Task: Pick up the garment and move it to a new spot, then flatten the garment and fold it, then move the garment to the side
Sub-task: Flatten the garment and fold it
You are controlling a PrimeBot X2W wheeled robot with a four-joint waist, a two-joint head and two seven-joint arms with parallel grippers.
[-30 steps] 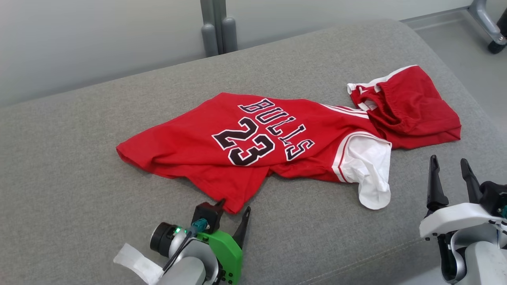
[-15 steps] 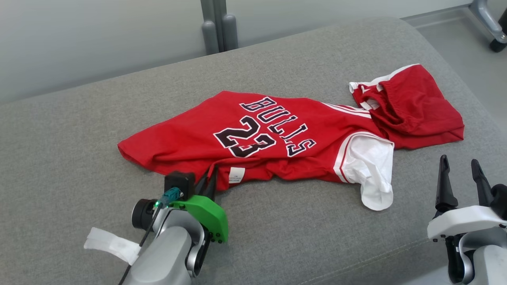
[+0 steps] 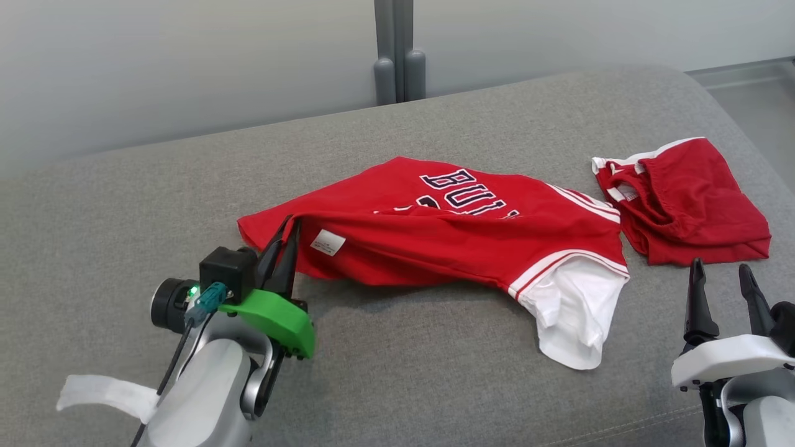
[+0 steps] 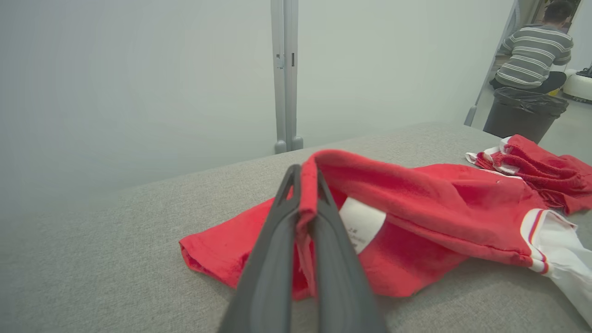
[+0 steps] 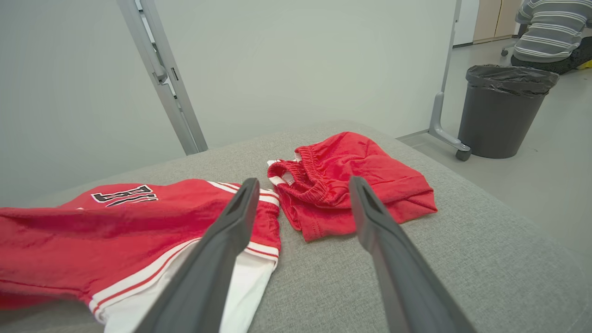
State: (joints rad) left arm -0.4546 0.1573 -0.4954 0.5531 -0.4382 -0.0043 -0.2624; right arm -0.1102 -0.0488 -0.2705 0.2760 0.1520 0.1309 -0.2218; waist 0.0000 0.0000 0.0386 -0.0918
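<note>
The left gripper [image 3: 290, 222] is shut tight on the edge of the red shirt [image 3: 472, 248]. Its two dark fingers [image 4: 273, 259] press together with a thin bit of red cloth pinched between them. That pinched edge is held up off the grey cushion [image 3: 404, 385], and the cloth folds over from there. A small white tag [image 3: 327, 243] shows on the shirt, just beside the fingers. The rest of the shirt lies on the middle of the cushion and stretches away to the robot's right. Some dark letters show on top of it. Its white sleeve [image 3: 574, 316] hangs flat on the cushion at the near right end.

The right gripper [image 3: 719, 268] has its fingers wide apart, with nothing in them. It is near the white sleeve but not touching it. A pair of red shorts [image 3: 689, 198] lies just beyond it, beside the shirt. Far off on the floor stands a dark bin [image 5: 502, 111], and a person [image 5: 545, 27] in a striped top sits behind it.
</note>
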